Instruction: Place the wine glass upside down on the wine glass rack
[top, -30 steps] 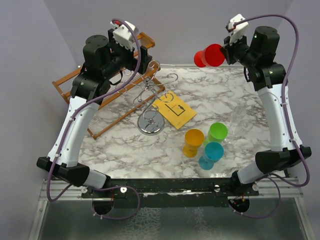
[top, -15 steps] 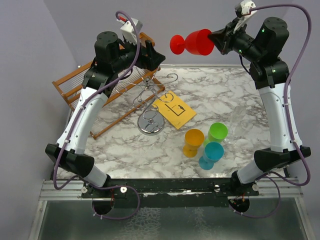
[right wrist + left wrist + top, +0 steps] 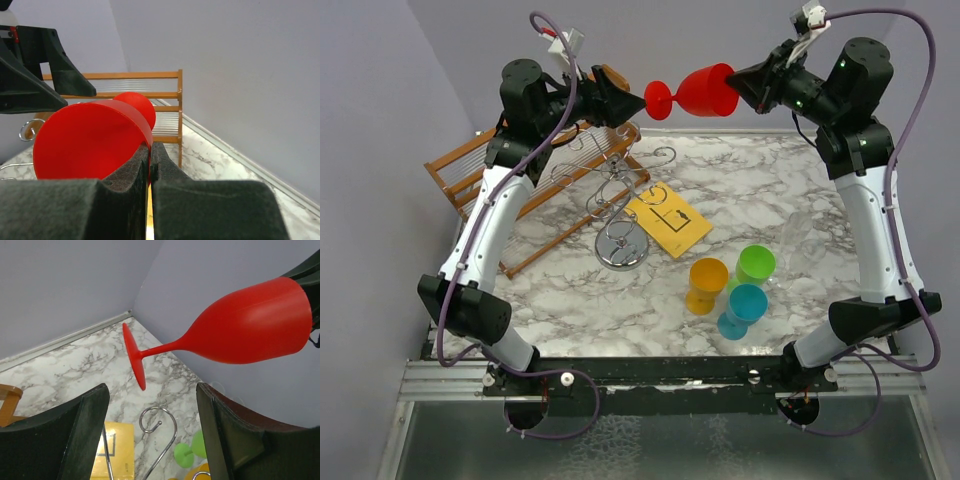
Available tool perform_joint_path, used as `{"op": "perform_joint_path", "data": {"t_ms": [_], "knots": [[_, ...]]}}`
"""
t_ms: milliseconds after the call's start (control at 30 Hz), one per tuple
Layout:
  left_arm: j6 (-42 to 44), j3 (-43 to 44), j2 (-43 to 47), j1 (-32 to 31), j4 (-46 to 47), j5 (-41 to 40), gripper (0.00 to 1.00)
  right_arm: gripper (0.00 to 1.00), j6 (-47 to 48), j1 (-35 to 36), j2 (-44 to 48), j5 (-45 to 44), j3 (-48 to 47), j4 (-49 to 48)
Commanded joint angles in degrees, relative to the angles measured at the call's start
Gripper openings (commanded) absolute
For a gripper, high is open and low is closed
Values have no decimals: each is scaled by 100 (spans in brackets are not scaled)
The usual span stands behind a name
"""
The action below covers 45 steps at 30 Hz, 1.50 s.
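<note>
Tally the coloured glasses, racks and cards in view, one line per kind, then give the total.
Coloured glasses: 4 (red wine glass, orange glass, green glass, blue glass)
Racks: 2 (silver wire rack, wooden rack)
Cards: 1 (yellow card)
Total: 7

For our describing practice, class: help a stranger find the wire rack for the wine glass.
On the marble table, just left of the yellow card, stands the wire rack. Unlike the brown wooden rack beside it, it is silver, with curled arms on a post and a round shiny base.
</note>
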<state>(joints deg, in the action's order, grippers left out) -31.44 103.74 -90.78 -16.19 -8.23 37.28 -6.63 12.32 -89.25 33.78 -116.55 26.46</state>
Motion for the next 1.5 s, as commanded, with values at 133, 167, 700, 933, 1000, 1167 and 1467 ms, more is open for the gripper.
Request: {"op": "perform_joint_path", "data": {"t_ms": [133, 167, 700, 933, 1000, 1167, 1467], "knots": [[-362, 13, -145, -35, 343, 369, 64, 1, -537, 8, 103, 579, 58, -349], [-344, 27, -154, -39, 288, 326, 62, 1, -550, 8, 102, 596, 62, -359], [-235, 100, -278, -157, 2, 252, 31, 1, -568, 8, 247, 587, 174, -459], [-253, 110, -282, -183, 54, 263, 18, 1, -583, 8, 284, 615, 237, -495], [-250, 102, -282, -191, 79, 263, 14, 1, -600, 5, 318, 642, 297, -531], [-178, 25, -236, -184, 252, 249, 0, 1, -654, 8, 411, 653, 527, -629], [240, -15, 8, -63, 239, 7, 0, 47, -408, 8, 594, 545, 725, -600]]}}
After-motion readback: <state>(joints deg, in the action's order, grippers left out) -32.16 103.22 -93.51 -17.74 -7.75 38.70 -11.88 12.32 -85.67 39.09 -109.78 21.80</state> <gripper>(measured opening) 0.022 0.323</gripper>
